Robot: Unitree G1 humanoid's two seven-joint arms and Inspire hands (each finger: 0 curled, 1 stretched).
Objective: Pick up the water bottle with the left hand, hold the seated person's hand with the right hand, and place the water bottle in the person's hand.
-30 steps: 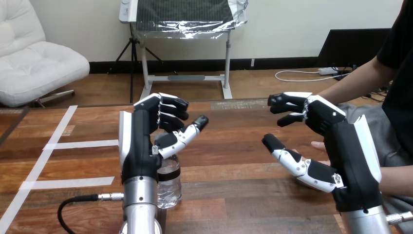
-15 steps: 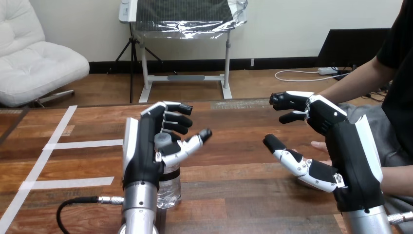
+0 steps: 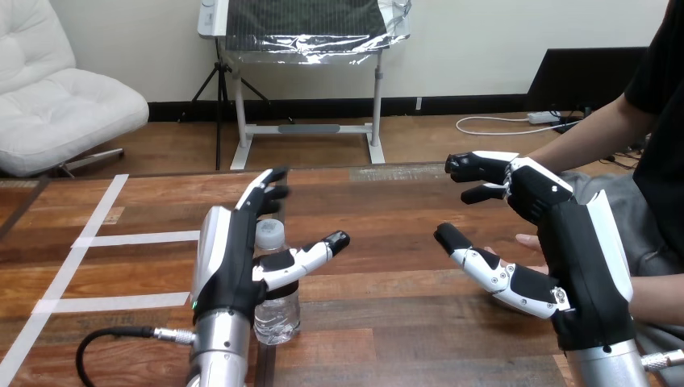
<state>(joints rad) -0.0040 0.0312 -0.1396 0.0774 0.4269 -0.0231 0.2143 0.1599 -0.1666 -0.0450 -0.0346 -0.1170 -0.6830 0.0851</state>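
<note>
Wooden table (image 3: 387, 322) carries the clear water bottle (image 3: 278, 310), which stands upright at the near left, with its cap on. The left hand (image 3: 234, 258) is just beside the bottle, on its left side. Its fingers (image 3: 270, 181) are stretched out and released, pointing to the far side, not closed on the bottle. Its thumb reaches to the right across the bottle's upper part; whether it touches I cannot tell. At the near right the right hand (image 3: 577, 266) is raised, its fingers bent loosely and far from the thumb, grasping nothing. A little farther, between them, the tip of the person's hand (image 3: 528, 239) shows, mostly hidden behind the palm.
</note>
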